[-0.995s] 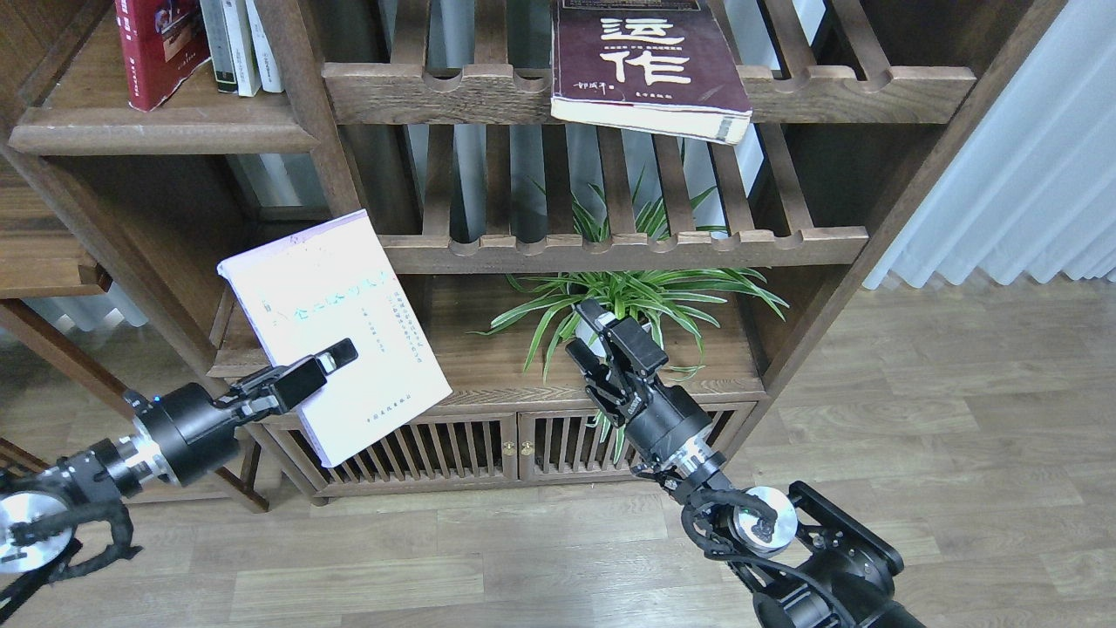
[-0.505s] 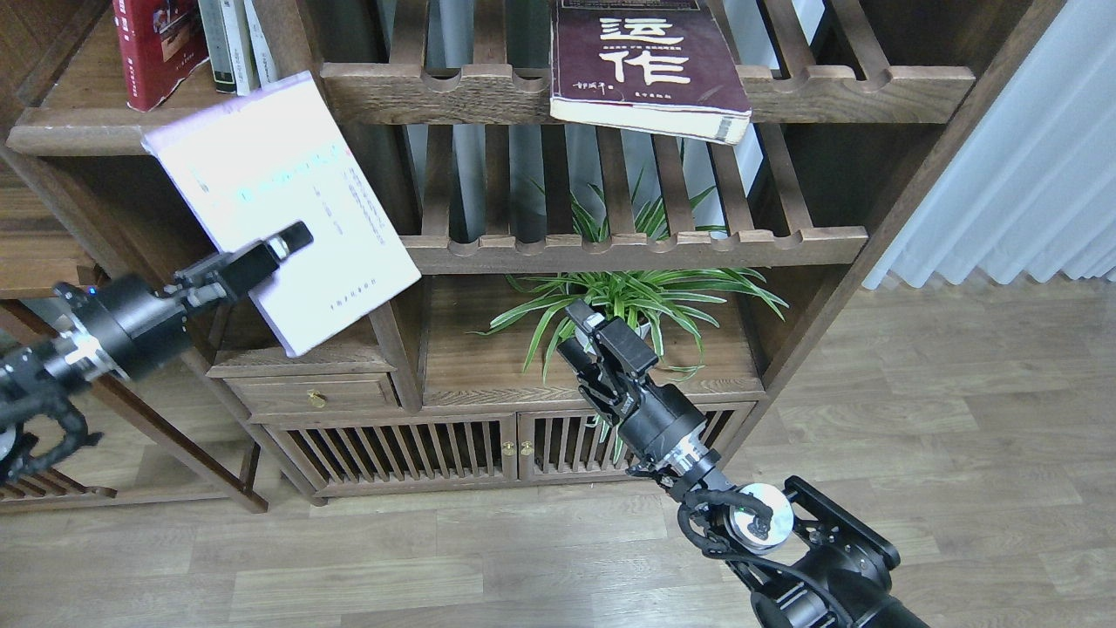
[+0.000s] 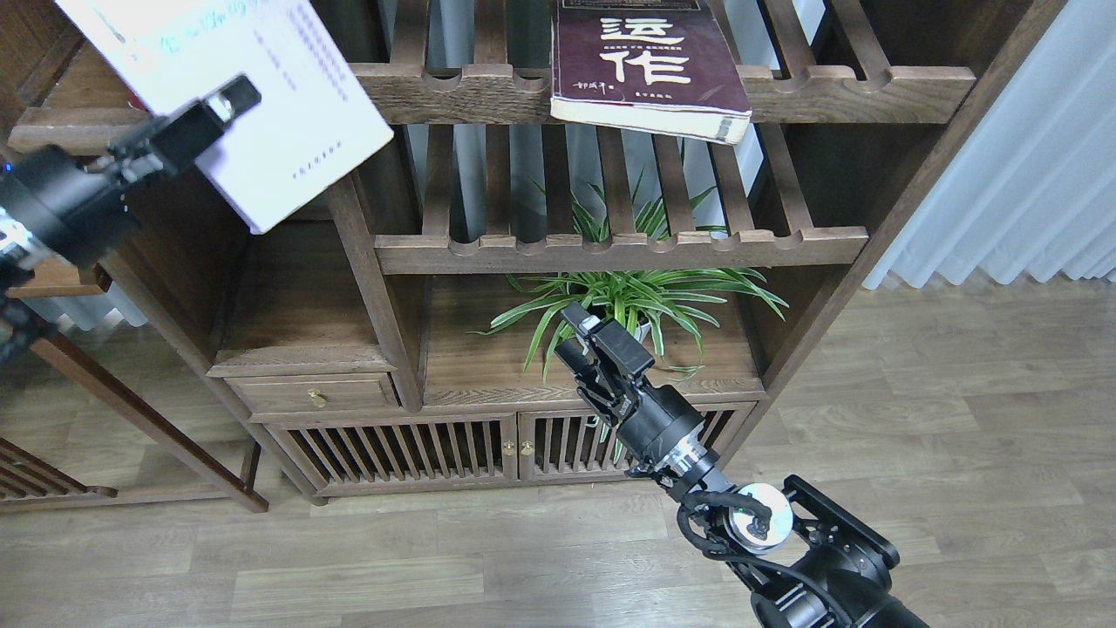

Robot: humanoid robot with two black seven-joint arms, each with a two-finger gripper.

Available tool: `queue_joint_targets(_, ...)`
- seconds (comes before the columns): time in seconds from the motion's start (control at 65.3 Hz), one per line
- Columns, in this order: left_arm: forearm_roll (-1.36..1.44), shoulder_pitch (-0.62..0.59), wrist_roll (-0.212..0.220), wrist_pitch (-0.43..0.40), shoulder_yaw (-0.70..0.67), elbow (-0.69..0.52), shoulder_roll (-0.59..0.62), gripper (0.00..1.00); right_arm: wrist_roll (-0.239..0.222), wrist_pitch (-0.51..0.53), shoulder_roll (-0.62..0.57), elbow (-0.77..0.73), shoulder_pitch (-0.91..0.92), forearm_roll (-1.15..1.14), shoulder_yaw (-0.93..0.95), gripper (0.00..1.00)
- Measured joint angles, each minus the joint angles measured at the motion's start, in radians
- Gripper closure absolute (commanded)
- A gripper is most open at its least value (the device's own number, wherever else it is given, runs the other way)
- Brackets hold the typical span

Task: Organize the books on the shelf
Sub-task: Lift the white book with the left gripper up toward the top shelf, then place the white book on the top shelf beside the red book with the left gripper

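Observation:
My left gripper (image 3: 222, 105) is shut on the lower left edge of the pale lavender-white book (image 3: 279, 96). It holds the book tilted at the top left, in front of the flat dark-brown plank shelf (image 3: 61, 131). The held book hides the red book. The thick maroon book (image 3: 645, 65) with white characters lies flat on the upper slatted rack, overhanging its front rail. My right gripper (image 3: 571, 333) is low at centre, open and empty, in front of a plant.
A green potted plant (image 3: 636, 296) stands on the lower board behind my right gripper. Two slatted racks (image 3: 610, 249) with scalloped rails fill the middle. A wooden upright (image 3: 366, 270) divides the bays. A drawer and slatted cabinet doors (image 3: 436, 449) lie below.
My left arm has lifted the lavender-white book up and to the left, from cabinet height to the plank shelf's level. The right gripper has drifted slightly left.

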Motion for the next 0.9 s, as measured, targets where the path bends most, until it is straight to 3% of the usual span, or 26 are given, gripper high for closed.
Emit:
queue_joint_targets(0.245, -0.033, -0.092, 0.012, 0.000, -0.024, 0.002, 0.010, 1.00, 0.000, 0.000, 0.000, -0.002, -0.001, -0.008, 0.000, 0.13)
queue_joint_targets(0.367, -0.034, -0.093, 0.070, 0.000, -0.059, 0.009, 0.029, 1.00, 0.000, 0.000, 0.000, -0.002, 0.000, -0.009, 0.002, 0.13)
queue_joint_targets(0.383, -0.034, -0.093, 0.095, 0.000, -0.078, 0.015, 0.033, 1.00, 0.001, 0.000, 0.000, -0.002, 0.000, -0.010, 0.002, 0.13)
queue_joint_targets(0.551, -0.033, -0.091, 0.161, 0.000, -0.166, 0.031, 0.039, 1.00, 0.001, 0.000, 0.000, -0.002, -0.001, -0.010, 0.002, 0.13)
queue_joint_targets(0.903, -0.029, -0.075, 0.186, 0.000, -0.309, 0.086, 0.047, 1.00, 0.001, 0.000, 0.000, -0.001, -0.005, -0.014, 0.001, 0.13)
